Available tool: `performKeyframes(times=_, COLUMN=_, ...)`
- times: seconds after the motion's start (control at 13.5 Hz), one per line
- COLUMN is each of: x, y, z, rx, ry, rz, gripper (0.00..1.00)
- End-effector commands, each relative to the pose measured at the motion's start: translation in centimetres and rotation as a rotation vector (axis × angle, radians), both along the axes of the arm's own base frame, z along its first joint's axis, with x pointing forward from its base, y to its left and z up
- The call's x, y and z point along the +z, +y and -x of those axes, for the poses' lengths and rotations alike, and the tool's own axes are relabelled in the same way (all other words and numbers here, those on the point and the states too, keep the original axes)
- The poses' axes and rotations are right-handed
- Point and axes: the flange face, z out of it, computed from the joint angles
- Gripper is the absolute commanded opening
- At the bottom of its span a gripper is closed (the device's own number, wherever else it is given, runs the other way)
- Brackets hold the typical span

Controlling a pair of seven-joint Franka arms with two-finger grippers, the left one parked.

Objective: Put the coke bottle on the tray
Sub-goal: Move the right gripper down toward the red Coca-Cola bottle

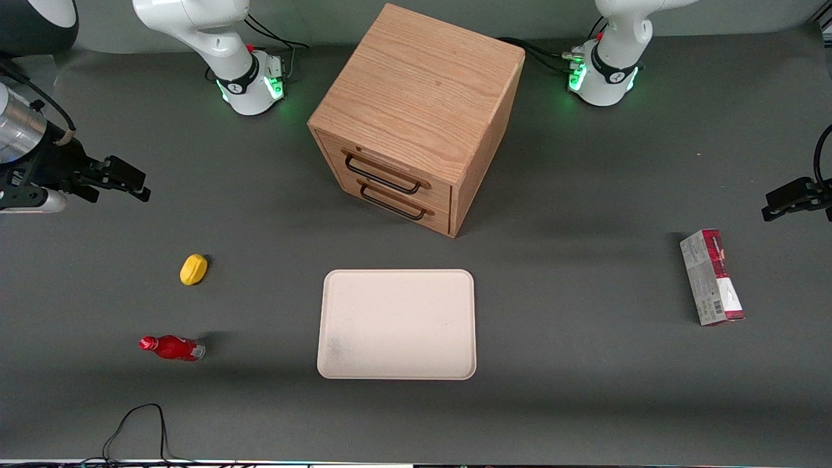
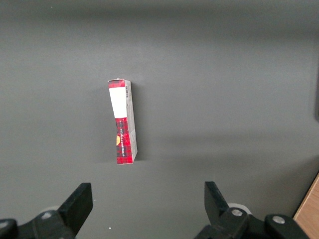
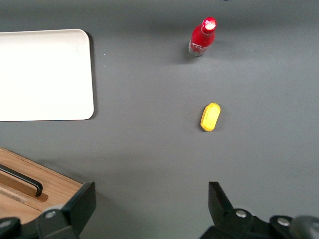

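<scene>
Only the front and left wrist views show the carton (image 1: 712, 277). Coke bottle (image 1: 171, 348), red w/ red cap, lies at 9 o'clock of the tray (image 1: 397, 324). Gripper (image 3: 149, 204) hangs high over the table, fingers wide open.

Red coke bottle (image 1: 172, 348), cream tray (image 1: 397, 324) (faintly pink), black pincer (image 1: 133, 183).

Gripper: our black two-finger gripper (image 1: 123, 181) hangs over bare grey table (image 1: 585, 403) at the working arm's end, fingers spread apart.
Nearest obstacle: a small yellow lump (image 1: 193, 269) lies between our gripper and the small red coke bottle (image 1: 171, 348), well apart from both.
Bottle to tray: open table separates the bottle from the flat cream rectangular tray (image 1: 396, 370).
Tall obstacle: a wooden two-drawer cabinet (image 1: 416, 117) stands farther from the front camera than the tray.
Distant: a red-and-grey carton (image 1: 711, 277) lies toward the parked arm's end.
</scene>
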Motion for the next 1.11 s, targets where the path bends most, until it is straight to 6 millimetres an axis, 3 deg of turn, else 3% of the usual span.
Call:
performKeyframes(times=0.0, x=-0.3, y=0.1, z=0.5, rx=0.016, ry=0.017, rz=-0.025, gripper=1.00)
performKeyframes(times=0.3, x=-1.0, y=0.5, z=0.1, rx=0.003, ry=0.029, rz=0.011, gripper=1.00)
performKeyframes(times=0.44, x=-0.1, y=0.1, z=-1.0, rx=-0.004, ry=0.000, rz=0.017, gripper=1.00)
performKeyframes(times=0.59, x=0.2, y=-2.3, z=-4.3, rx=-0.042, ry=-0.026, rz=0.010, gripper=1.00)
performKeyframes(times=0.74, x=-1.1, y=-3.5, z=-8.6, rx=-0.061, ry=-0.037, rz=0.015, gripper=1.00)
performKeyframes(times=0.89, x=-3.5, y=-4.3, z=-12.9, rx=-0.065, ry=-0.045, rz=0.023, gripper=1.00)
performKeyframes(times=1.04, x=-7.5, y=-6.0, z=-16.2, rx=-0.031, ry=-0.052, rz=0.031, gripper=1.00)
